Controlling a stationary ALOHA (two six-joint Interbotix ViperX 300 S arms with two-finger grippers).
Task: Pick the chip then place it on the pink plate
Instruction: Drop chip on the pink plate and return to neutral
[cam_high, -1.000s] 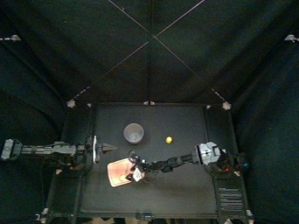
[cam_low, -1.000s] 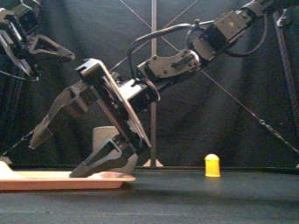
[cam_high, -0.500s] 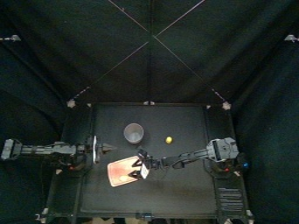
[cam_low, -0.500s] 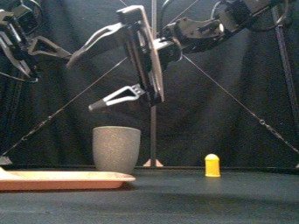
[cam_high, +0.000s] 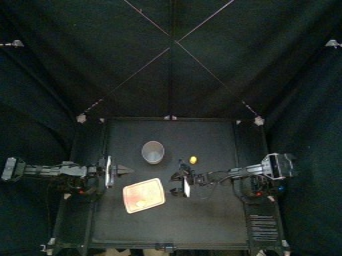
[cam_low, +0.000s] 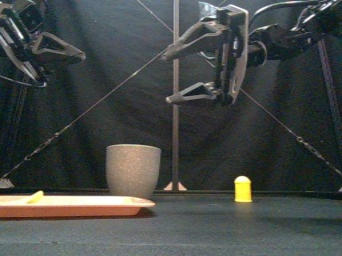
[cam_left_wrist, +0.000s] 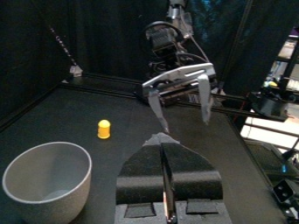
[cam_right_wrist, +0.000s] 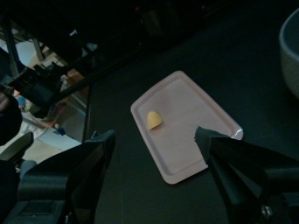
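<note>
The yellow chip (cam_right_wrist: 155, 119) lies on the flat pink plate (cam_right_wrist: 198, 131), near its left end in the front view (cam_low: 35, 197). My right gripper (cam_low: 171, 78) hangs open and empty high above the table, right of the plate (cam_high: 144, 195) and clear of it. In the right wrist view its spread jaws frame the plate and chip from above. My left gripper (cam_left_wrist: 163, 140) rests shut at the table's left side (cam_high: 103, 172), holding nothing.
A tall grey speckled cup (cam_low: 132, 170) stands behind the plate's right end. A small yellow toy (cam_low: 242, 189) stands to the cup's right (cam_high: 195, 158). The left wrist view shows the cup (cam_left_wrist: 45, 179) and the right gripper (cam_left_wrist: 181, 103) beyond it.
My right gripper has risen from the plate and drawn back to the right, open. The chip now shows lying on the plate. The left arm has not moved.
</note>
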